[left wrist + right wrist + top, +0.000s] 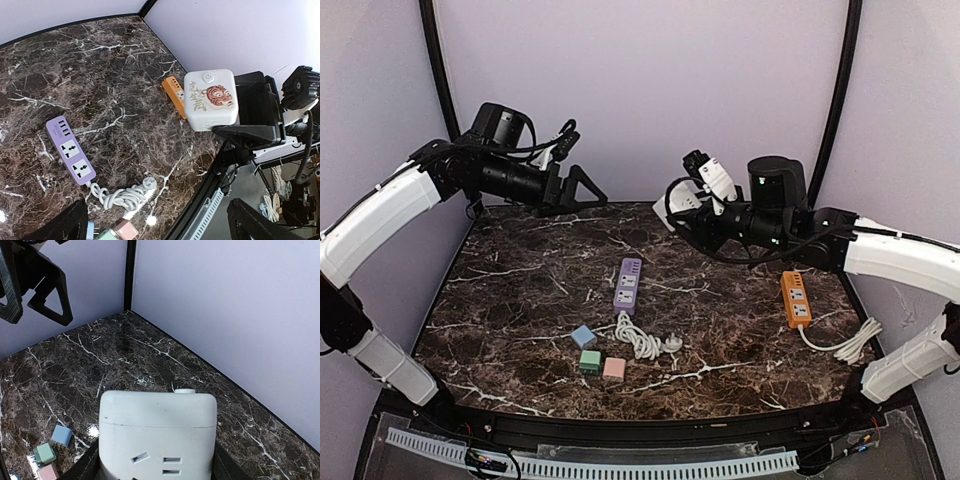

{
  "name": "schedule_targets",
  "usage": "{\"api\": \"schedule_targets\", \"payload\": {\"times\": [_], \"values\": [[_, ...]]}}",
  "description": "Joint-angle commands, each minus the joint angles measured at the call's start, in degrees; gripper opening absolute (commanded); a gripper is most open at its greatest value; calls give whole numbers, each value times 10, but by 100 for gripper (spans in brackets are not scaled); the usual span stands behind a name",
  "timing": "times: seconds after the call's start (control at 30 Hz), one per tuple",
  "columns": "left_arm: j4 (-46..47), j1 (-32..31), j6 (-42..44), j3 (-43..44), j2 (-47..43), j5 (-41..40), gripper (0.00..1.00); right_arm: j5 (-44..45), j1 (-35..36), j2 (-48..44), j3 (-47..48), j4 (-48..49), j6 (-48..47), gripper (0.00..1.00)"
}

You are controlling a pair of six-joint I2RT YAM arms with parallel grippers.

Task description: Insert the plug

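My right gripper [685,214] is shut on a white cube socket [670,208], held in the air over the back of the table. In the right wrist view the cube [157,425] fills the space between the black fingers [90,462], slot face towards the camera. From the left wrist, the cube [210,99] shows a tiger picture. A purple power strip [628,283] lies mid-table, its white cord coiled [636,335] and ending in a white plug [672,344]. My left gripper [584,191] hangs open and empty, high at the back left.
An orange power strip [796,298] with a white cord [850,345] lies at the right edge. Three small blocks sit near the front: blue [583,336], green [590,362], pink [614,368]. Walls enclose the dark marble table [520,300].
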Motion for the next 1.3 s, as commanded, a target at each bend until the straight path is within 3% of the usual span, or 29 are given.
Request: {"api": "schedule_targets", "payload": {"times": [0.0,0.57,0.97,1.27], "values": [[6,3,-32,34,26,75,98,-22,11,-7,-11,66,-44,21],[15,-14,-36,131,136,207,94,-100,32,4,-19,94,-101,21],[-1,-52,-16,157,171,231,91,-117,33,18,-7,76,-109,21],[-37,-57,5,185,199,212,79,-119,34,29,2,77,-112,21]]}}
